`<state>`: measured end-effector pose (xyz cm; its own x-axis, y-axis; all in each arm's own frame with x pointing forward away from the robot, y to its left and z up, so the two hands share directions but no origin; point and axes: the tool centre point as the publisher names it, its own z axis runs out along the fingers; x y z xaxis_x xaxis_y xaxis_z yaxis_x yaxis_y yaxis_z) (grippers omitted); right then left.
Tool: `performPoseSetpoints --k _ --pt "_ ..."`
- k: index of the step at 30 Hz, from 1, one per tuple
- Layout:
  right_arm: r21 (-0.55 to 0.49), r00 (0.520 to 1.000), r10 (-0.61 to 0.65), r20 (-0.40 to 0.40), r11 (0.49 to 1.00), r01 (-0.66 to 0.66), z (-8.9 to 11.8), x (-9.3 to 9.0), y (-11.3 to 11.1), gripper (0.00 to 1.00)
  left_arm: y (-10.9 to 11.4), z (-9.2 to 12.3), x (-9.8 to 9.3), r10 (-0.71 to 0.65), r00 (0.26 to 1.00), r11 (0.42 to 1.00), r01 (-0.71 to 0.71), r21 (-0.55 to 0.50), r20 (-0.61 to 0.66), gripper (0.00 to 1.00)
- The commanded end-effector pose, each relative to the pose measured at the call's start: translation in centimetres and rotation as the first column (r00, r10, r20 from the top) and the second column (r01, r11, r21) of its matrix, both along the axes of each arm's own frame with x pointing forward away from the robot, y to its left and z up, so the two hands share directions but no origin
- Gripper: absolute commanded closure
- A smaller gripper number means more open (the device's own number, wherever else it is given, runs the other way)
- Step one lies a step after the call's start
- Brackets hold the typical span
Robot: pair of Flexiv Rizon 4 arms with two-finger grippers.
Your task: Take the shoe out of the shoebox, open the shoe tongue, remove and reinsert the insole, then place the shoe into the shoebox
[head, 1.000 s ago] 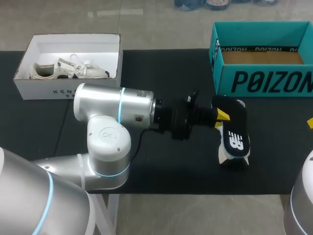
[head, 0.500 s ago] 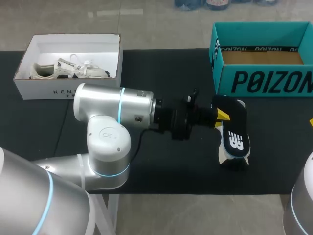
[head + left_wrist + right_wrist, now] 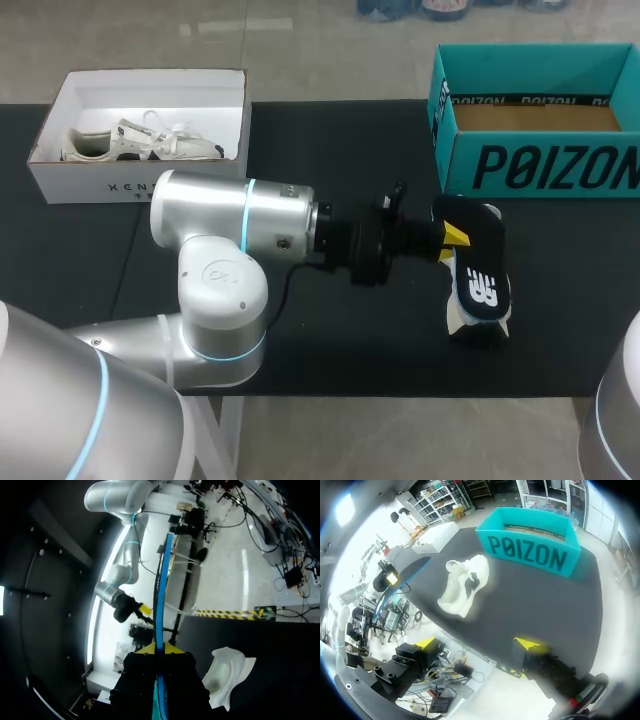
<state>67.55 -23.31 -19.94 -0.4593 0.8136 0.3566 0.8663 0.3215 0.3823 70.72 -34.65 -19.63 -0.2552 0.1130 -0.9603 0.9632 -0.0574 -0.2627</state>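
Note:
My left gripper (image 3: pixel 452 237) reaches in from the left to the table's middle right and is shut on a dark insole (image 3: pixel 482 285) with a white logo. The insole hangs over the white shoe (image 3: pixel 462 322), hiding most of it. In the left wrist view the insole (image 3: pixel 161 580) stands edge-on between the left gripper's (image 3: pixel 160 651) yellow tips, with the shoe (image 3: pixel 227 672) beside them. The right wrist view has the shoe (image 3: pixel 462 587) on the black mat, ahead of my open, empty right gripper (image 3: pixel 476 645). The teal shoebox (image 3: pixel 530 550) stands beyond it.
The teal shoebox (image 3: pixel 540 165) stands open at the back right, showing a bare brown floor. A white box (image 3: pixel 140 180) at the back left holds another pale shoe (image 3: pixel 140 142). My right arm (image 3: pixel 615 420) shows at the front right corner.
A yellow fingertip at the head view's right edge has slipped out of sight. The left arm, insole and shoe have not moved.

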Motion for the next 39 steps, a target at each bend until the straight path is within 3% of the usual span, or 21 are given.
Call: performPoseSetpoints --k 1,11,23,39 --pt "0.015 0.999 0.035 -0.013 0.999 -0.035 0.5 -0.1 -0.4 0.00 -0.2 0.0 0.0 0.001 1.000 1.000 -0.001 0.003 0.001 1.00" --pt "0.015 0.999 0.035 -0.013 0.999 -0.035 0.5 -0.1 -0.4 0.00 -0.2 0.0 0.0 0.001 1.000 1.000 -0.001 0.003 0.001 1.00" --pt "0.015 0.999 0.035 -0.013 0.999 -0.035 0.5 -0.1 -0.4 0.00 -1.5 -2.7 -3.1 -0.079 0.976 0.993 0.095 0.071 -0.201 1.00" --pt "0.015 0.999 0.035 -0.013 0.999 -0.035 0.5 -0.1 -0.4 0.00 -2.9 -4.9 -4.2 -0.113 0.934 0.992 0.124 0.012 -0.338 1.00"
